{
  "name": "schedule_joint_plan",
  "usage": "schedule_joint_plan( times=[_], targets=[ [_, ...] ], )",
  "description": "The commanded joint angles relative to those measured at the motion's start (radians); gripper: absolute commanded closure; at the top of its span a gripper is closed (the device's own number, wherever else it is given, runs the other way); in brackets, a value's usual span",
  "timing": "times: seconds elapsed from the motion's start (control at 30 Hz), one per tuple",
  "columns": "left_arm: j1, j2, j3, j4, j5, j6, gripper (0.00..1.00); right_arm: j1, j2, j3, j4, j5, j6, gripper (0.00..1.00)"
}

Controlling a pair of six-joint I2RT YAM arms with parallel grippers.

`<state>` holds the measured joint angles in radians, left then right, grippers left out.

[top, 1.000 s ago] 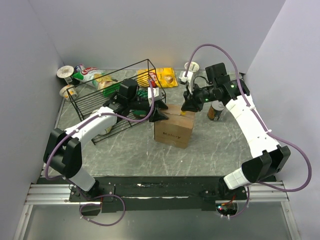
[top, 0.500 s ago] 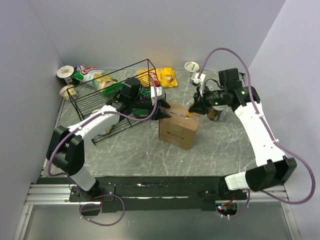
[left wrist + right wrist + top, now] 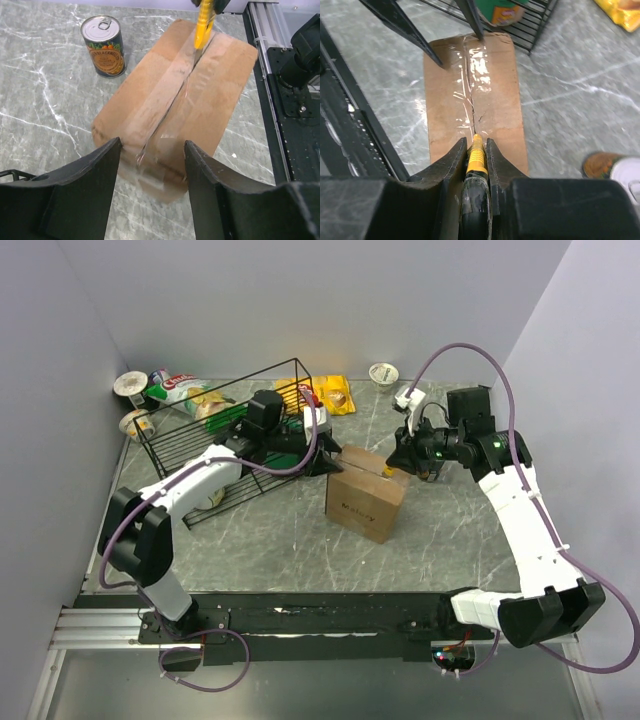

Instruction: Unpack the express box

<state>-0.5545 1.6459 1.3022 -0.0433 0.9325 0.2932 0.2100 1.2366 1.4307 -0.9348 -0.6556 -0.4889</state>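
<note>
The express box is a brown carton in the middle of the table, its taped top seam split along part of its length. My right gripper is shut on a yellow cutter. The cutter's tip rests on the seam at the box's right end, and it also enters the left wrist view from the top as the yellow cutter. My left gripper is open at the box's left end. One finger stands on each side of the seam, and nothing is clamped between them.
A black wire basket holding packets stands left of the box, under my left arm. A tin can sits just behind the box near my right gripper. Snack bags and paper cups lie along the back.
The box has slid to the right and turned a little. My right gripper has drawn back to the right with the cutter along the seam, and my left gripper has followed the box.
</note>
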Motion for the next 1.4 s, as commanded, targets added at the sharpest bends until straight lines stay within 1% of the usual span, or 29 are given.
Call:
schedule_joint_plan(
  times=[0.0,0.03,0.1,0.13,0.23,0.4,0.43,0.53,0.57,0.8,0.87,1.07,1.37],
  targets=[
    [0.034,0.038,0.048,-0.092,0.018,-0.052,0.39,0.023,-0.025,0.06,-0.065,0.151,0.001,1.0],
    [0.033,0.041,0.074,-0.066,0.063,-0.102,0.38,0.026,-0.023,0.06,-0.065,0.151,-0.002,1.0],
    [0.027,0.058,0.11,-0.024,0.113,-0.129,0.37,0.034,-0.023,0.054,-0.067,0.149,0.0,1.0],
    [0.012,0.086,0.158,-0.03,0.146,-0.123,0.36,0.035,-0.025,0.051,-0.065,0.146,-0.002,1.0],
    [-0.019,0.139,0.216,-0.047,0.181,-0.101,0.36,0.04,-0.031,0.043,-0.055,0.146,-0.01,1.0],
    [-0.044,0.175,0.229,0.036,0.245,-0.149,0.37,0.04,-0.022,0.059,-0.056,0.149,-0.025,1.0],
    [-0.048,0.19,0.236,0.084,0.255,-0.167,0.36,0.039,-0.02,0.065,-0.055,0.149,-0.024,1.0],
    [-0.068,0.224,0.247,0.15,0.287,-0.215,0.36,0.043,-0.009,0.083,-0.048,0.151,-0.013,1.0],
    [-0.076,0.233,0.25,0.183,0.289,-0.219,0.36,0.043,0.0,0.091,-0.048,0.151,-0.01,1.0],
    [-0.119,0.276,0.27,0.269,0.272,-0.256,0.36,0.058,0.024,0.128,-0.064,0.145,-0.022,1.0],
    [-0.127,0.285,0.247,0.295,0.232,-0.281,0.36,0.06,0.026,0.129,-0.07,0.14,-0.027,1.0],
    [-0.133,0.285,0.187,0.235,0.163,-0.241,0.39,0.062,-0.003,0.137,-0.102,0.18,-0.05,1.0],
    [-0.133,0.287,0.155,0.195,0.138,-0.209,0.41,0.057,-0.084,0.086,-0.13,0.197,-0.065,1.0]
  ],
)
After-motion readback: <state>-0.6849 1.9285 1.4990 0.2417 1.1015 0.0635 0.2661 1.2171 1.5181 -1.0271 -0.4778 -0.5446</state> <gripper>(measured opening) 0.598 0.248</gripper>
